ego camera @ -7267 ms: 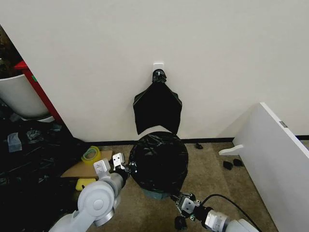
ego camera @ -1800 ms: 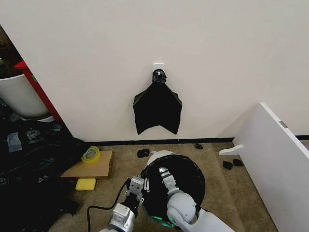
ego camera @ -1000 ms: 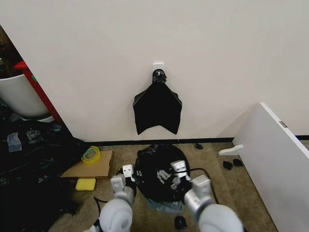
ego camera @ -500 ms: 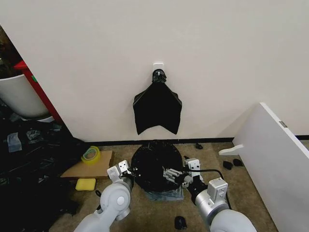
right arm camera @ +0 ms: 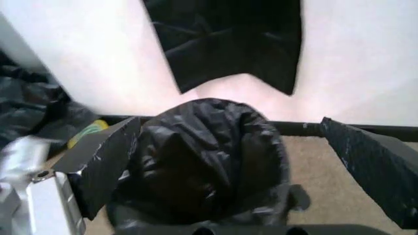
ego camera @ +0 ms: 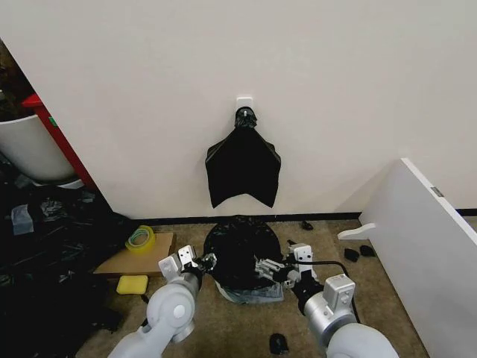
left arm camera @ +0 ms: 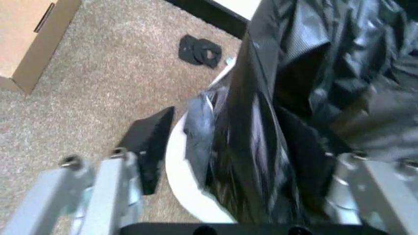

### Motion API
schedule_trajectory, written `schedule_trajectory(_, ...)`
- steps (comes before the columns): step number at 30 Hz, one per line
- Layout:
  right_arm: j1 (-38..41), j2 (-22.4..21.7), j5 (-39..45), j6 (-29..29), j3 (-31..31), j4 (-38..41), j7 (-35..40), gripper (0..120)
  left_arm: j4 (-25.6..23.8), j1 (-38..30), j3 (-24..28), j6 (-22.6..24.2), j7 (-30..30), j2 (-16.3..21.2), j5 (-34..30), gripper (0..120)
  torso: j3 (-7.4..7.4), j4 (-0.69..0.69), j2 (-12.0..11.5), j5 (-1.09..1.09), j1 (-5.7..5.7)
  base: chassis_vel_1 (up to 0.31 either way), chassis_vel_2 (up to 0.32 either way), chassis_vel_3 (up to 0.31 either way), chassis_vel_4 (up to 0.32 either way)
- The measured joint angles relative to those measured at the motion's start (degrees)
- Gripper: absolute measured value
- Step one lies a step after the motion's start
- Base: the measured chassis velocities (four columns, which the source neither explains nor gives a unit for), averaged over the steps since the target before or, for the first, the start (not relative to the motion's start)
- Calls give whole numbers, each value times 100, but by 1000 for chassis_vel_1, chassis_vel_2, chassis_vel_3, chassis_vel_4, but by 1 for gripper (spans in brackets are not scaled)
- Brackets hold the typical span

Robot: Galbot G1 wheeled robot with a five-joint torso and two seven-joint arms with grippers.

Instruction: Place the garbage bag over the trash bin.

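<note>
Far left on the floor, a heap of black plastic (ego camera: 52, 246), a white tub with red edging (ego camera: 30, 145), then a flat cardboard piece (ego camera: 138, 257) with a tape roll (ego camera: 140, 239) on it and a yellow sponge (ego camera: 132, 284) beside it. Left gripper (ego camera: 195, 262) sits at the near-left side of the trash bin (left arm camera: 186, 186); in the left wrist view its jaws stand apart, straddling the white rim with the garbage bag (ego camera: 242, 250) film between them, not pinching. The bag covers the bin's mouth, black and crinkled, sagging inward; the bin stands on the carpet just before the wall, below a black fan-shaped bundle (ego camera: 243, 168) hung on a wall hook. Right gripper (ego camera: 270, 270) is at the bin's near-right rim, fingers spread wide in the right wrist view, holding nothing. Risk, as I judge it: the film lies loose on the left rim with bare white showing below, so it could slip back into the bin if either finger drags it, and a nudge could tip the light bin. Small dark scraps (ego camera: 356, 252) lie on the carpet to the right, before a leaning white board (ego camera: 425, 239); nothing blocks the arms.
</note>
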Motion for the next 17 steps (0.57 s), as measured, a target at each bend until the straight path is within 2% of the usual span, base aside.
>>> schedule_trajectory(1,-14,-3,4,146,106,-73,-29,100,-126,82,-25,-1,151,77,30,76,0,0,0,1,0,0,0,0,0)
schedule_trajectory(3,-34,1,3,273,193,-120,-73,100,-241,147,-42,-31,310,134,91,79,0,0,0,2,0,0,0,0,0)
schedule_trajectory(6,-159,108,-79,724,490,-222,-338,100,-631,375,-75,-401,900,233,629,93,0,0,0,1,0,0,0,0,0)
schedule_trajectory(8,-424,355,-143,1102,828,-236,-611,100,-873,589,-103,-907,1360,241,1430,99,0,1,0,0,0,0,0,0,0)
schedule_trajectory(10,-537,443,-150,1216,957,-236,-703,100,-933,654,-116,-1025,1453,233,1657,99,0,0,0,3,0,0,0,0,0)
schedule_trajectory(13,-1340,858,-147,2041,1700,-300,-1232,100,-1254,1154,-352,-1635,1834,77,2996,100,-1,-4,0,-2,0,0,0,0,0)
schedule_trajectory(14,-1634,958,-108,2399,1917,-375,-1340,100,-1311,1390,-489,-1897,1938,5,3482,100,-1,-4,0,4,0,0,0,0,0)
schedule_trajectory(16,-1714,978,-95,2507,1974,-397,-1356,100,-1329,1478,-534,-1981,1966,-19,3643,100,-1,-4,0,4,-1,0,0,0,0)
schedule_trajectory(17,-1980,1045,-86,2899,2176,-481,-1384,100,-1376,1872,-725,-2365,2085,-119,4247,100,-1,-1,0,-2,0,0,0,0,0)
